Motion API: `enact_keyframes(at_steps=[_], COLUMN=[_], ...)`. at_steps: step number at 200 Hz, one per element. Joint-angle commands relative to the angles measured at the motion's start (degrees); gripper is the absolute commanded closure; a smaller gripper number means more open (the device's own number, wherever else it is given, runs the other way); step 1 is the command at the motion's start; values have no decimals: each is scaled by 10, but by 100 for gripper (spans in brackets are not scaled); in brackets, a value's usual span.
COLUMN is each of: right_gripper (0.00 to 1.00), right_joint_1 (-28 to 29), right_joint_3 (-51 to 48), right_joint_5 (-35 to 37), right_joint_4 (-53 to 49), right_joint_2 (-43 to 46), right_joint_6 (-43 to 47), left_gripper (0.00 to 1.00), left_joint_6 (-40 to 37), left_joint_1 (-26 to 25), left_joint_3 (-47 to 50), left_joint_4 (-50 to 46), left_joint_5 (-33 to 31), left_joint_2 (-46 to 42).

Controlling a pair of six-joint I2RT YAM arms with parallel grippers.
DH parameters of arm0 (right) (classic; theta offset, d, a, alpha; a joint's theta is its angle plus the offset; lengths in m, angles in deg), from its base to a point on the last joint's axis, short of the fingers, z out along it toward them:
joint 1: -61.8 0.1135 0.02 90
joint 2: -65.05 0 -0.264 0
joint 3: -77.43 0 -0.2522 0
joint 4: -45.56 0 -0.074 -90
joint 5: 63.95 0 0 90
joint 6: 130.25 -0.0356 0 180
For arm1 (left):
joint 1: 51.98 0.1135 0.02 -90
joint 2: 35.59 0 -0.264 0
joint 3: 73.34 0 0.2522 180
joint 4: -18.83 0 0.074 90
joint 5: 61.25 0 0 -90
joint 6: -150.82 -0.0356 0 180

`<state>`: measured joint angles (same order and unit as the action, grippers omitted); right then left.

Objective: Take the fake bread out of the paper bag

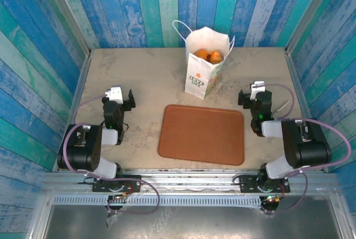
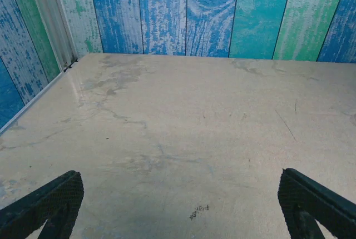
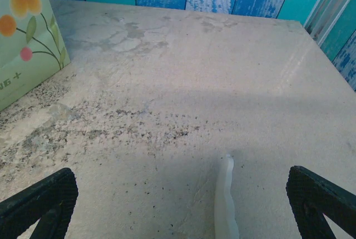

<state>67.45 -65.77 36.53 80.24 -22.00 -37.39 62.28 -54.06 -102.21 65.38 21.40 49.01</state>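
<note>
Nothing is out yet: the fake bread [image 1: 210, 55] sits inside the upright paper bag [image 1: 201, 78] at the upper middle of the top view, while the left hand [image 1: 120, 99] and right hand [image 1: 253, 95] rest wide open, holding nothing, over the bench [image 1: 133, 72] on either side of the tray [image 1: 202, 134].

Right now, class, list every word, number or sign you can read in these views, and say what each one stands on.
"LOVE LIFE" (likely; small and soft): green lettering on the front of the paper bag.
"…G +": the end of a line cut off by the picture's edge, on the same bag's flowered side, right wrist view.
Dark scribble on the table: too small to read.
</note>
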Motion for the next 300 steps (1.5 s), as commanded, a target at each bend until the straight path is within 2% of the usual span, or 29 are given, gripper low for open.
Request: enact_keyframes(at_steps=[1,300], right_gripper=[0,0], right_joint_1=[2,1], right_joint_3=[1,-6], right_joint_5=[2,-12], right_joint_4=[-1,7], right_joint_2=[2,6], right_joint_6=[2,8], left_gripper=[6,6], left_joint_6=[-7,-9], left_joint_1=[2,2], left_joint_3=[-9,5], left_joint_4=[0,15], left_joint_5=[3,6], left_joint_2=[12,-2])
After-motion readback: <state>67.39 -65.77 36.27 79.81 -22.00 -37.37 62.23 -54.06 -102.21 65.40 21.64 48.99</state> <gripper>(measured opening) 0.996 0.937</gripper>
